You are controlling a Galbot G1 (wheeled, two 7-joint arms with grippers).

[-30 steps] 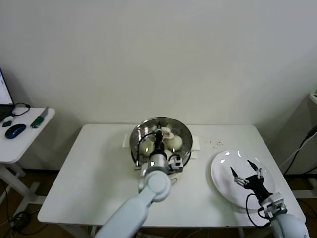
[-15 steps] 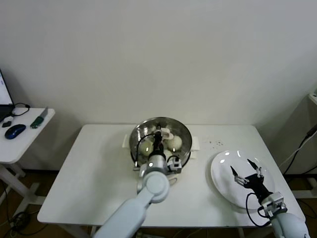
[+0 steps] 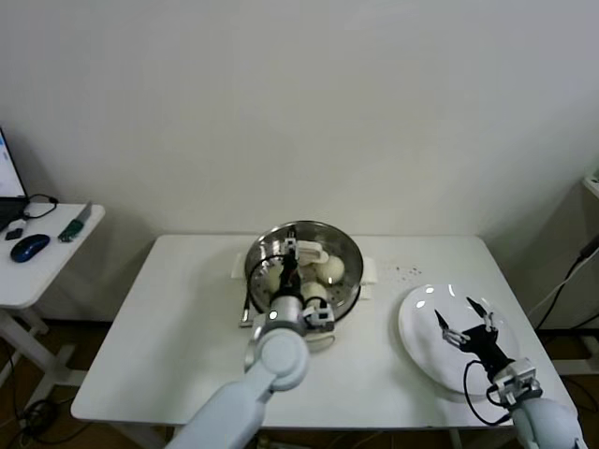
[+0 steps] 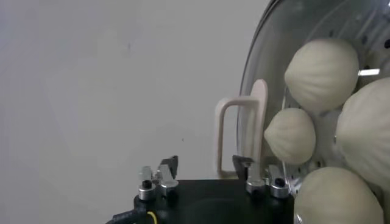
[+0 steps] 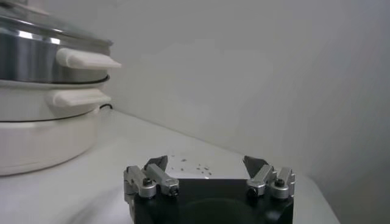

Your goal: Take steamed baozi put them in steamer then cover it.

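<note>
Left gripper [image 3: 292, 265]: centre frame, jaws spread beside lid handle [image 4: 239, 135].
Steamer [image 3: 348, 245]: baozi [image 4: 321, 74] inside, lid [image 4: 259, 61] on.
Advice: lift straight up, avoid nudging lid.
Right gripper [image 3: 465, 323]: lower right above plate [image 3: 416, 318], jaws wide, idle.

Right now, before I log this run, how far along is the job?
Nearly done: four baozi sit in the steamer, and the glass lid rests on it. In hand: nothing; the left gripper has its jaws open by the lid handle. The right gripper waits open over the plate. Left: only withdrawing.
</note>
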